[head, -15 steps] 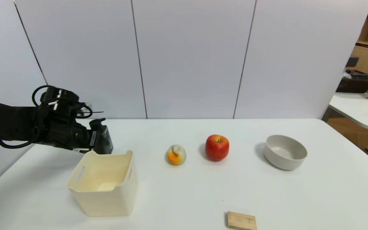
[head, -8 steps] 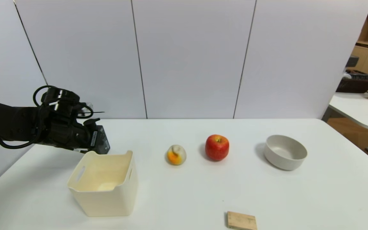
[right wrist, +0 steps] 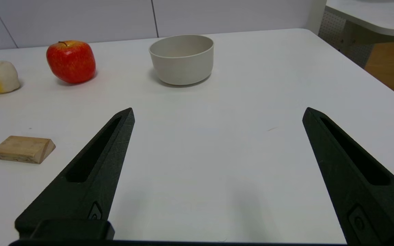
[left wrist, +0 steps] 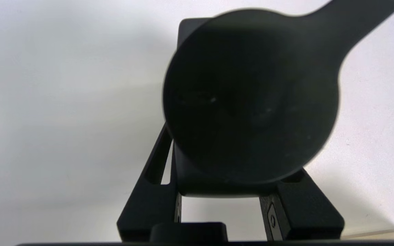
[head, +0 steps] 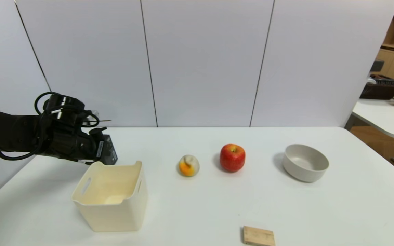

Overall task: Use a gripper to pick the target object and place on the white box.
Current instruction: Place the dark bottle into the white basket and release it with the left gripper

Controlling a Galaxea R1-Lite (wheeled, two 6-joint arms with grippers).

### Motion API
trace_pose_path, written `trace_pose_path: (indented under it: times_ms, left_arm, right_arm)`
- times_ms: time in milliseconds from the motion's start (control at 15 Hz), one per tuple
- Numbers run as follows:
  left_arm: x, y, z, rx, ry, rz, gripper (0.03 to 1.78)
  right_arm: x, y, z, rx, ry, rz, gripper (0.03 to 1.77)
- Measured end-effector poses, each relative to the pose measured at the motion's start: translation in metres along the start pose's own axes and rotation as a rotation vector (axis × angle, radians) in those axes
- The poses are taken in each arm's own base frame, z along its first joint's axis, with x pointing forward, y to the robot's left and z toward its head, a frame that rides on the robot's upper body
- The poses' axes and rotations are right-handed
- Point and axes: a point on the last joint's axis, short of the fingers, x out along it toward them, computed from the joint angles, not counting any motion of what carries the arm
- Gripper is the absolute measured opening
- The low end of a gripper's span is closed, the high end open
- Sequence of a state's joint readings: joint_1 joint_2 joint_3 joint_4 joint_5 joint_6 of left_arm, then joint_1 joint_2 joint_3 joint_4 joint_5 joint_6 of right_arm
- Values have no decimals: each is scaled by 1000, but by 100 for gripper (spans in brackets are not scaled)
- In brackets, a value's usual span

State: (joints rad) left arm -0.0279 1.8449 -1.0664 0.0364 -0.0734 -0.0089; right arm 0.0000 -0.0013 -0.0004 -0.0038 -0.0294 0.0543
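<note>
The table (head: 217, 205) spreads wide and mostly bare to the right of the left end effector (head: 106, 153), with its far edge against the wall panels just behind. The white box (head: 111, 201) stands just below and in front of that end effector, its back rim close under the fingers. The left arm reaches in from the left, angled downward. Its end effector is pinched tight on the target object (head: 109, 153), which still stands on the table behind the box. The right end effector (right wrist: 217, 112) hangs low over the table, fingers spread wide, holding nothing.
</note>
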Motion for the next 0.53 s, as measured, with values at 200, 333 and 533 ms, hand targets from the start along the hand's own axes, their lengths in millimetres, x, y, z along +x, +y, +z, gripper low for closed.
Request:
trace_pose_path:
  times_ms: [200,333,533]
  left_arm:
    - [-10,0,5,1,-34,3,62]
    - [-16,0,7,3,-55,5,62]
    - [-24,-1,13,7,-108,5,62]
  right_arm:
    - [0,0,0,0,0,0,170]
    - [0,0,0,0,0,0,170]
    - [0,0,0,0,0,0,170]
